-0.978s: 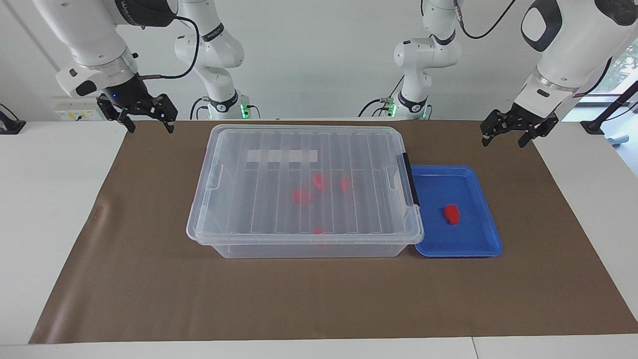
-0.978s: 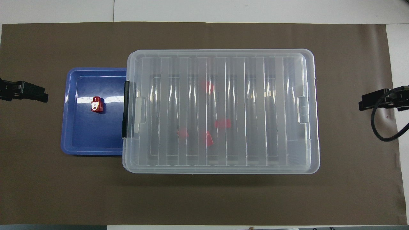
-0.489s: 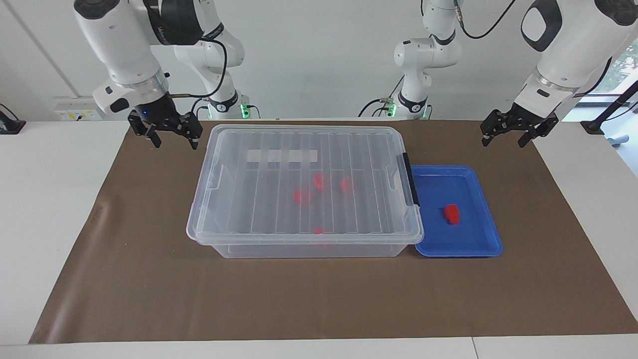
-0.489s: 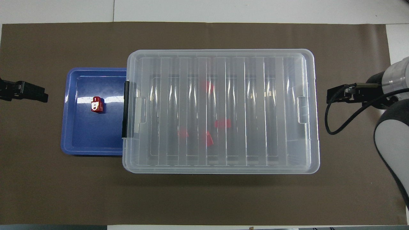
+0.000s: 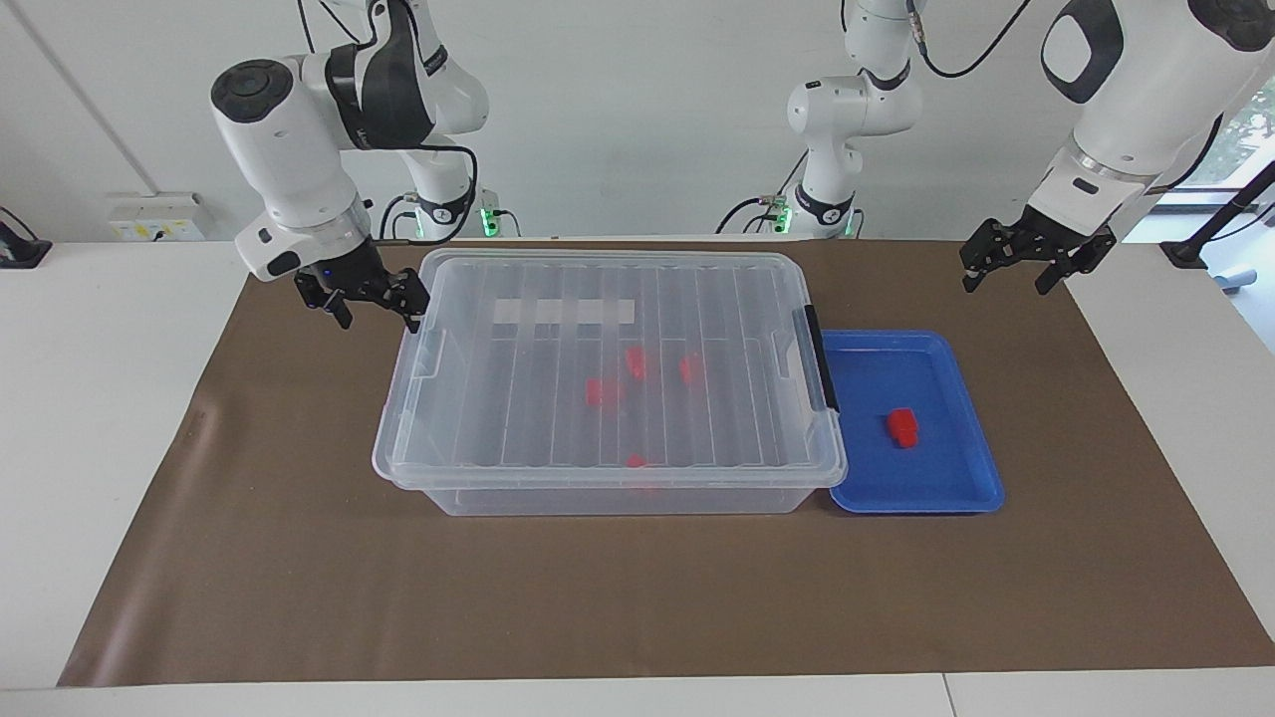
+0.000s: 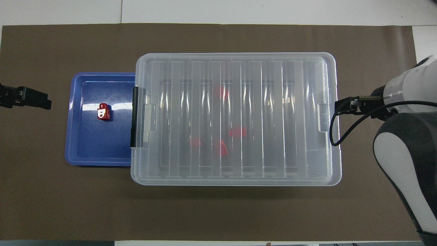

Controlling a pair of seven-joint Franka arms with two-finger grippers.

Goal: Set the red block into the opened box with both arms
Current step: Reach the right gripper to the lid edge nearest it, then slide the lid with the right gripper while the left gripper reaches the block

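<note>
The box [image 5: 398,468] [image 6: 235,182] is a large clear bin in the middle of the brown mat. Its ribbed lid [image 5: 538,398] lies shut on it, with a black latch [image 5: 823,358] at the end toward the left arm. Several red blocks [image 5: 603,390] [image 6: 238,132] show through the lid. One red block [image 5: 902,426] [image 6: 103,112] lies in the blue tray [image 5: 936,488] [image 6: 88,150] beside the latch end. My right gripper [image 5: 381,321] [image 6: 343,106] hangs open right at the box's other end, by the lid's edge. My left gripper [image 5: 1006,287] [image 6: 44,102] waits open over the mat near the tray.
A brown mat [image 5: 637,597] covers the white table. Two slimmer white arms with green-lit bases [image 5: 438,209] [image 5: 822,204] stand at the robots' edge of the table. A black cable [image 6: 338,133] loops from the right wrist over the box's rim.
My right arm has swung in from the mat's edge to the end of the box and come lower. The left arm, box and blocks have not moved.
</note>
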